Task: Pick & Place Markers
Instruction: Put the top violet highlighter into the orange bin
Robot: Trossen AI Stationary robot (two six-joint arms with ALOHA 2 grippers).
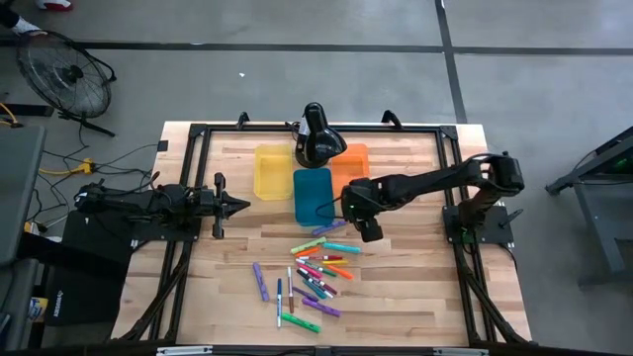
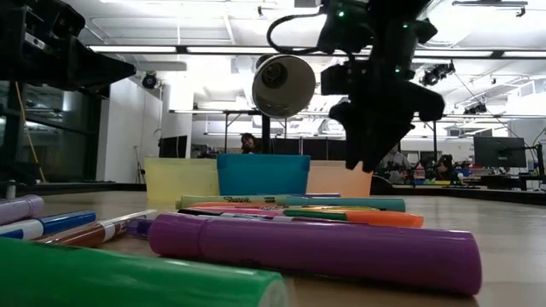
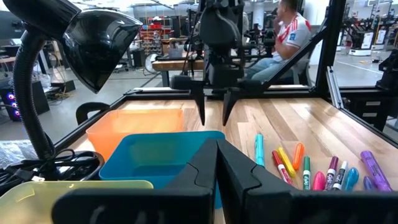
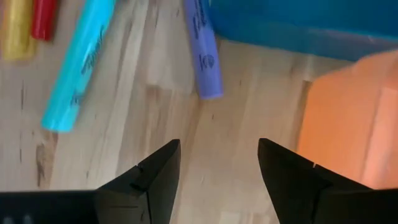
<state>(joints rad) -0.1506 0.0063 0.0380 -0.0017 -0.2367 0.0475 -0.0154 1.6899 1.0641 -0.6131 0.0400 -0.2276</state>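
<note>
Several markers (image 1: 315,272) in purple, green, teal, orange, red and pink lie flat and scattered on the wooden table, near of the bins. My right gripper (image 1: 369,233) hangs open above bare wood, fingers pointing steeply down, just right of the blue bin (image 1: 313,195). In the right wrist view a purple marker (image 4: 202,56) and a teal marker (image 4: 78,68) lie beyond its fingertips (image 4: 217,168), with nothing between them. My left gripper (image 1: 238,206) waits shut at the table's left, pointing level toward the bins.
A yellow bin (image 1: 269,170), the blue bin and an orange bin (image 1: 349,166) stand side by side at the table's far middle. A black desk lamp (image 1: 316,136) leans over them. A dark metal frame (image 1: 198,133) runs along the table's edges. People sit in the room behind.
</note>
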